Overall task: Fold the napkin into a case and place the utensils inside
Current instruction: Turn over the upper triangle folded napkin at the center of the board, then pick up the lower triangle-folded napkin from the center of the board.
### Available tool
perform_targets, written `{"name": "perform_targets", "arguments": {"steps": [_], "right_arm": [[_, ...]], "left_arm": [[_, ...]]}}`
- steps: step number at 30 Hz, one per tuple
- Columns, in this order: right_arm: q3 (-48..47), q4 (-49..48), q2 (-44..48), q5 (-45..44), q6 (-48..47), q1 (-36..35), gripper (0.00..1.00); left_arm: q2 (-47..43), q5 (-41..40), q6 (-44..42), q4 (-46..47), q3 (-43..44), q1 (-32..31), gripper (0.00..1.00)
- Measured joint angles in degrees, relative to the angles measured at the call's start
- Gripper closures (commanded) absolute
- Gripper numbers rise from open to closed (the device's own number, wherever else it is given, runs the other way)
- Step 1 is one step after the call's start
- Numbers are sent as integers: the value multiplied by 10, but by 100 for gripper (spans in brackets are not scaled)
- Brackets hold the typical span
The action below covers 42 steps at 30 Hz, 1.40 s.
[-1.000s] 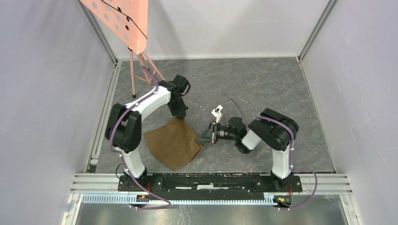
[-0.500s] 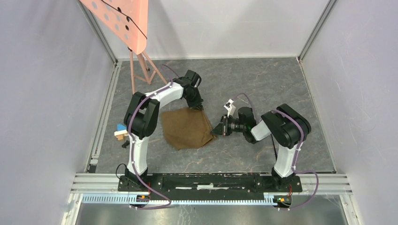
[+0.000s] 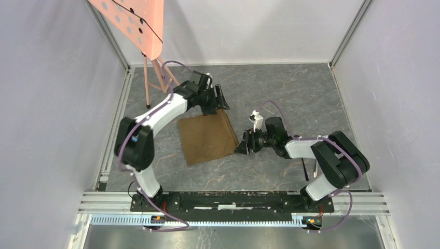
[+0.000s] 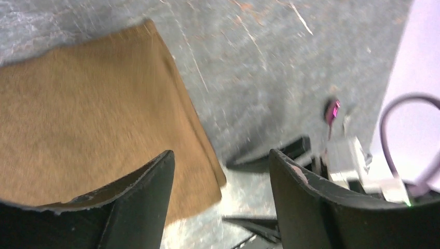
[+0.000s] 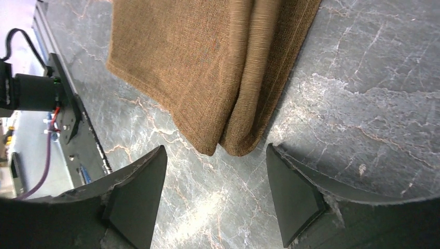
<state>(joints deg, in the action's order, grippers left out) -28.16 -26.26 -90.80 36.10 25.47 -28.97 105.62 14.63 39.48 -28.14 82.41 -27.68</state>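
So this looked like mid-fold to me. The left gripper [image 3: 222,101] was spread wide with nothing between its fingers, hovering at the far corner of the napkin [image 3: 207,137], cloth lying just below and to one side of its tips. The napkin lay flat between the two tools, doubled over. The right wrist view showed a couple of layers stacked at the corner, but it was a broad rectangle, nowhere near narrow enough yet. The right gripper [image 3: 242,146] was spread too and empty, the cloth's near corner right off its fingertips, not touching as far as I could tell. Next move, I'd guess: one of them has to pinch an edge, all layers at once, and carry it across for another fold. Beyond the right gripper sat a speck of purple, probably a utensil handle [image 4: 332,110]. The table [image 3: 290,98] was dark grey marbled stuff, with a pink perforated board [image 3: 136,23] on a stand behind the left arm, pale grey walls [image 3: 46,104] all round, and a metal rail [image 3: 233,199] along the near edge
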Motion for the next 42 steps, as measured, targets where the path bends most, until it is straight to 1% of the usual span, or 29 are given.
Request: {"name": "perform_targets", "arguments": {"steps": [3,7,10,12,16,19,23,24,29,30,32,33,35,36,37,40,42], "right_arm": [[-2,22,16,-30,-12,-10,20],[-34,56,8,-65,-29,-27,19],[-63,69,-11,-90,-33,-45,23],[-76,79,-17,-116,-35,-61,30],[-79,93,-14,-175,-31,-80,52],[-63,94,-4,-209,-22,-81,66],[-22,68,19,-238,-1,-80,100],[-12,59,23,-242,5,-80,100],[23,31,42,-246,24,-79,100],[28,30,47,-242,23,-75,98],[33,35,54,-228,19,-66,76],[33,41,57,-223,17,-61,63],[27,57,63,-204,-3,-50,46],[21,69,68,-202,-14,-47,42],[16,79,71,-198,-22,-46,40],[10,104,81,-174,-46,-44,37],[9,109,83,-163,-53,-44,36]], "left_arm": [[-84,15,-18,0,-46,0,21],[-187,22,-32,-2,-121,0,19],[-234,22,-34,-8,-169,1,18],[-263,22,-34,-9,-206,1,18],[-321,21,-34,-23,-267,2,17],[-369,20,-33,-30,-301,2,17],[-421,20,-33,-29,-336,2,17],[-428,20,-33,-29,-342,2,17],[-434,19,-30,-30,-367,2,16],[-434,19,-30,-30,-369,2,16],[-431,18,-29,-28,-369,3,16],[-426,17,-29,-27,-369,3,16],[-411,17,-28,-22,-369,6,16],[-403,18,-27,-17,-369,7,16],[-393,18,-27,-13,-369,9,16],[-362,20,-25,3,-368,17,16],[-340,21,-22,13,-366,23,16]]}}
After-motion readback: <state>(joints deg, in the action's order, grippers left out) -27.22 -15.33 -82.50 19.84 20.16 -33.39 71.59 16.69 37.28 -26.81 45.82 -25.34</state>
